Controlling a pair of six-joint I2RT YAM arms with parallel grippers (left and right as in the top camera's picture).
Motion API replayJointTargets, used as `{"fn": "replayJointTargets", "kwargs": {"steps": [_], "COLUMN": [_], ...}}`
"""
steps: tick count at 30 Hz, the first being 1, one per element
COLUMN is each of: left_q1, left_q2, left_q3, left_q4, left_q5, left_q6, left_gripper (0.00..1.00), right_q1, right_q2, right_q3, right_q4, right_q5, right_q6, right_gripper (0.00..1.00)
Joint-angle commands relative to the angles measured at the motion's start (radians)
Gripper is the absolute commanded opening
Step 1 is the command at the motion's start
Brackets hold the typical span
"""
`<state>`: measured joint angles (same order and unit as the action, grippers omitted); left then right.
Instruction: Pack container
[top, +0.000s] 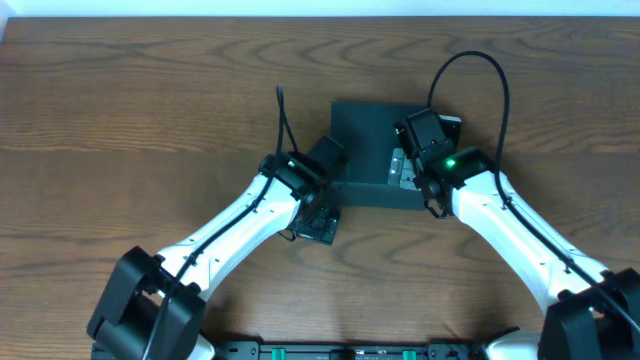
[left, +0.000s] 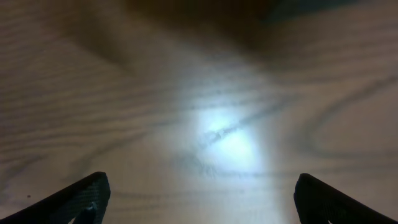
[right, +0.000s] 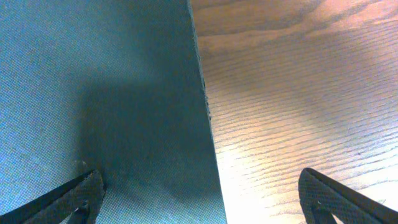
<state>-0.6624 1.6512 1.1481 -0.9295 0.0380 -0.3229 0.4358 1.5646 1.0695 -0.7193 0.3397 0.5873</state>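
Container: dark teal-black box (top: 372, 130) lying flat on the wooden table (top: 150, 100), between the two arms.
Left hand: (left: 202, 183) just beside the container's left side, low over bare wood. It is spread wide, with nothing between its tips.
Right hand: (right: 200, 177) above the container's right edge, also spread wide and gripping nothing.
Right hand's span: one finger (right: 81, 193) is over the container's matte top and the other over the table just beside the container. The container's straight edge runs between them.
Left wrist view: a bright glare patch (left: 227, 140) lies on the wood. A dark sliver at the top is too blurred to tell.
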Motion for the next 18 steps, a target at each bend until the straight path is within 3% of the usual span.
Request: {"fn": "replayJointTargets", "kwargs": {"steps": [1,10,18], "left_q1": [0.000,0.000,0.000], "left_q2": [-0.003,0.077,0.119], "left_q3": [-0.010,-0.026,-0.026], "left_q4": [0.051,0.223,0.249], "left_q5": [-0.043,-0.048,-0.140], "left_q6": [-0.048,0.063,0.142], "left_gripper": [0.96,0.96,0.96], "right_q1": [-0.010,-0.010,-0.010], "right_q2": [0.024,0.024,0.024], "right_q3": [-0.016,-0.016,-0.016], "right_q4": [-0.003,0.006,0.024], "right_q5": [0.000,0.001,0.001], "right_q6": [-0.012,-0.013,-0.013], "right_gripper": [0.99,0.99,0.99]}}
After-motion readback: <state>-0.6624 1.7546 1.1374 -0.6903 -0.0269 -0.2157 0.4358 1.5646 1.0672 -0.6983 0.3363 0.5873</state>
